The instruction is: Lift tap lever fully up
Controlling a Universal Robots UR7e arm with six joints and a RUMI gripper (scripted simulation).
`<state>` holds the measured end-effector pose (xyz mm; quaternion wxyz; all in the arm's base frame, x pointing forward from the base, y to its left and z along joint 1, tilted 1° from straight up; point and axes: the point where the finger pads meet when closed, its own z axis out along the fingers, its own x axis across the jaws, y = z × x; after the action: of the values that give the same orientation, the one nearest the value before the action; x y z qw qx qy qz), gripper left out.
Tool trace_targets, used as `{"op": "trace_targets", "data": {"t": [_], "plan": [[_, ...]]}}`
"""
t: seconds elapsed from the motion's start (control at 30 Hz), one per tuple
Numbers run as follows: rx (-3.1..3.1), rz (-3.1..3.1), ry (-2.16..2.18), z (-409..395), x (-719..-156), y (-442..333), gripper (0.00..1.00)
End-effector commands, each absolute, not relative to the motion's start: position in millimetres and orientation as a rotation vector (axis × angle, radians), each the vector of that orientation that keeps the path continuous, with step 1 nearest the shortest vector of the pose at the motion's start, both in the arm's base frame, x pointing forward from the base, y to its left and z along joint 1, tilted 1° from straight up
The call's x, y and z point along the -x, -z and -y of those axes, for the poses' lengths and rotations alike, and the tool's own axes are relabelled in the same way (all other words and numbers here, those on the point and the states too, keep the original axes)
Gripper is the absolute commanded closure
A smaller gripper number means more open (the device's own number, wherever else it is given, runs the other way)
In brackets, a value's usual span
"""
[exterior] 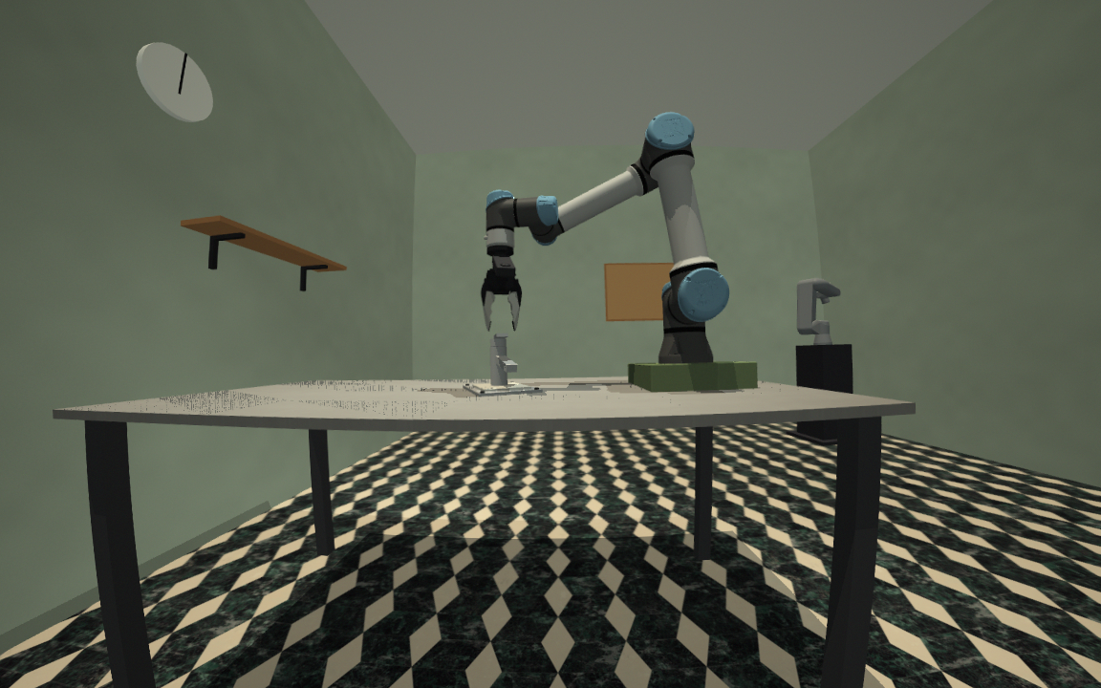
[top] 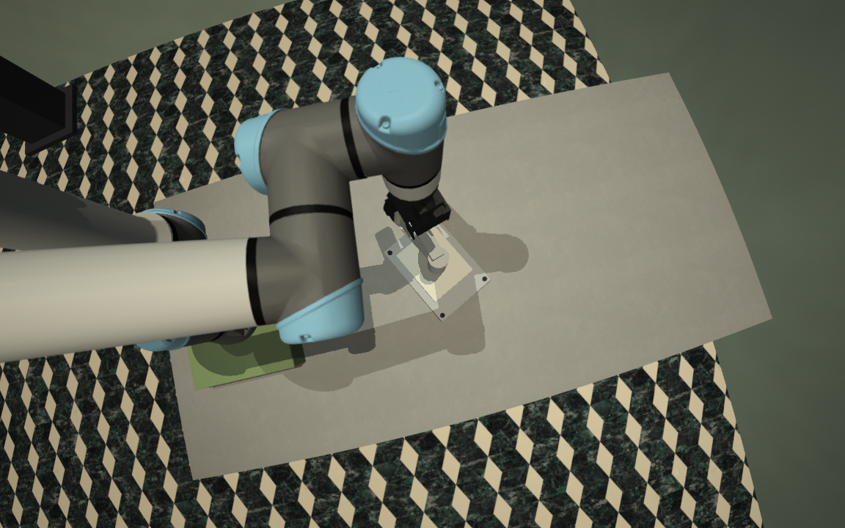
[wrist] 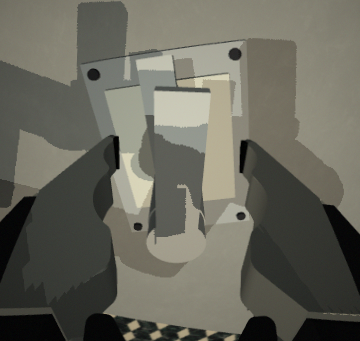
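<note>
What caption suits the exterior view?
Open gripper poised just above the tap on the table.

tap [exterior: 501,362] | pale grey, upright on bolted plate [top: 461,293] | mid-table

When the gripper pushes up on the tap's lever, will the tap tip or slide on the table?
Probably neither: the tap stands on a flat base plate with dark fasteners at its corners, so it looks fixed down. The lever looks rigid and should pivot, not bend. The open gripper hangs above it, touching nothing.
</note>
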<state>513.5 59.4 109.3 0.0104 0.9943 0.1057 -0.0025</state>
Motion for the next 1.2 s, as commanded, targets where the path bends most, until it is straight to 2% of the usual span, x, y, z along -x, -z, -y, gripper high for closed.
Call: {"op": "trace_targets", "data": {"t": [0.0,1.17], "plan": [[-3.103,-0.330,0.006,-59.3,-513.8,-108.2,0.60],[-3.103,-0.330,0.006,-58.8,-513.8,-84.9,0.60]]}}
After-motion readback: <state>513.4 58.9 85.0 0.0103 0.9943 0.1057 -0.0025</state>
